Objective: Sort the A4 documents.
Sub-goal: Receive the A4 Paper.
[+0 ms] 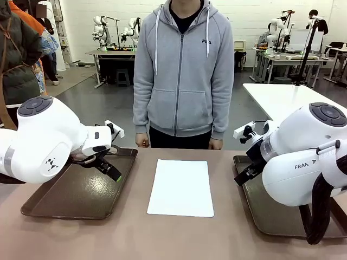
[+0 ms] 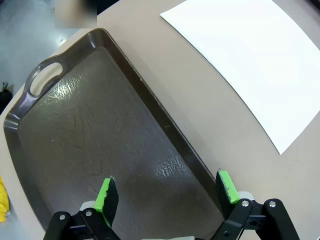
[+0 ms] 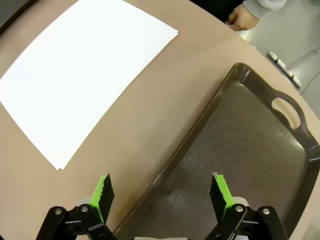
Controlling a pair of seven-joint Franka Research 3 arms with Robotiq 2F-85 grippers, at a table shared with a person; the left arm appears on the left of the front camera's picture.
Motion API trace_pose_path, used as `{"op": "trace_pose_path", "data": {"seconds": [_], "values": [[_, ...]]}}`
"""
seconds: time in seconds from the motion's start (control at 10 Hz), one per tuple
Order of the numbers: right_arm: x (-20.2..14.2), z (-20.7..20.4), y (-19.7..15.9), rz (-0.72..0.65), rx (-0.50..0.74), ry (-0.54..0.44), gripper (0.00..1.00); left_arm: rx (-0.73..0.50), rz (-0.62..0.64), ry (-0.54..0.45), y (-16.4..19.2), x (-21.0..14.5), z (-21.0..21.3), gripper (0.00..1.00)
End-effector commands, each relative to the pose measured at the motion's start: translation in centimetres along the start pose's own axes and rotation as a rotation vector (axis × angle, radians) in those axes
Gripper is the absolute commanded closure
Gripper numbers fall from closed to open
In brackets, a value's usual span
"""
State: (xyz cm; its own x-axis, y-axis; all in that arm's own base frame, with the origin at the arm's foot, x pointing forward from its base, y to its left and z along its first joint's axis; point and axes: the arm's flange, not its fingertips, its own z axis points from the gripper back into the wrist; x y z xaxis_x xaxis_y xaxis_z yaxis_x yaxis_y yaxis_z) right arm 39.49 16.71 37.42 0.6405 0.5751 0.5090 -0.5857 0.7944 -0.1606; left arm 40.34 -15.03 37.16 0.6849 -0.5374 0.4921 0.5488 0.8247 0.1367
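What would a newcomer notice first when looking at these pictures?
The A4 documents, thin rectangular sheets of plain white paper, lie flat in the middle of the brown table. They lie between the left dark brown handled tray and the right dark brown handled tray. The left gripper and the right gripper hang open, each over the inner rim of its own tray, and a person in a grey hooded jacket stands at the far side.
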Motion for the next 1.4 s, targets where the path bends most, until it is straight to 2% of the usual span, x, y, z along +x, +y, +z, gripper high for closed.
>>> {"op": "trace_pose_path", "data": {"seconds": [0.0, 0.1, 0.2, 0.3, 0.4, 0.5, 0.7, 0.8, 0.9, 1.0, 1.3], "values": [[0.0, 0.0, 0.0, -0.001, 0.0, 0.0, 0.0, 0.0, 0.0, 0.0, 0.0, 0.0, 0.0, 0.0], [0.0, 0.0, 0.0, 0.0, 0.0, 0.0, 0.0, 0.0, 0.0, 0.0, 0.0, 0.0, 0.0, 0.0], [-0.6, 1.4, -0.1, 0.026, -0.128, 0.002, 0.0, 0.0, 0.0, 0.0, 0.0, 0.0, 0.0, 0.0], [-1.4, 3.8, -1.2, 0.004, -0.201, -0.014, 0.0, -0.009, 0.055, -0.029, 0.7, -0.4, 2.4, 0.0], [-2.4, 6.2, -2.7, -0.036, -0.2, -0.027, 0.0, -0.016, 0.092, -0.059, 1.3, -0.9, 4.8, 0.0], [-3.5, 8.8, -4.3, -0.072, -0.149, -0.061, 0.0, -0.056, 0.129, -0.08, 3.6, -1.9, 7.3, 0.0], [-5.4, 13.1, -6.8, -0.118, -0.02, -0.131, 0.0, -0.147, 0.111, -0.166, 5.0, -2.7, 11.4, 0.0], [-6.3, 15.0, -7.9, -0.156, 0.045, -0.191, 0.0, -0.163, 0.083, -0.182, 5.4, -3.0, 13.2, 0.0], [-7.3, 16.8, -9.0, -0.204, 0.086, -0.252, 0.0, -0.239, 0.057, -0.157, 6.2, -4.0, 14.9, 0.0], [-8.1, 17.9, -9.6, -0.203, 0.139, -0.281, 0.0, -0.233, 0.07, -0.167, 7.3, -4.8, 15.9, 0.0], [-10.0, 19.3, -9.8, -0.241, 0.14, -0.347, 0.0, -0.274, 0.118, -0.186, 9.5, -7.0, 17.2, 0.0]]}}
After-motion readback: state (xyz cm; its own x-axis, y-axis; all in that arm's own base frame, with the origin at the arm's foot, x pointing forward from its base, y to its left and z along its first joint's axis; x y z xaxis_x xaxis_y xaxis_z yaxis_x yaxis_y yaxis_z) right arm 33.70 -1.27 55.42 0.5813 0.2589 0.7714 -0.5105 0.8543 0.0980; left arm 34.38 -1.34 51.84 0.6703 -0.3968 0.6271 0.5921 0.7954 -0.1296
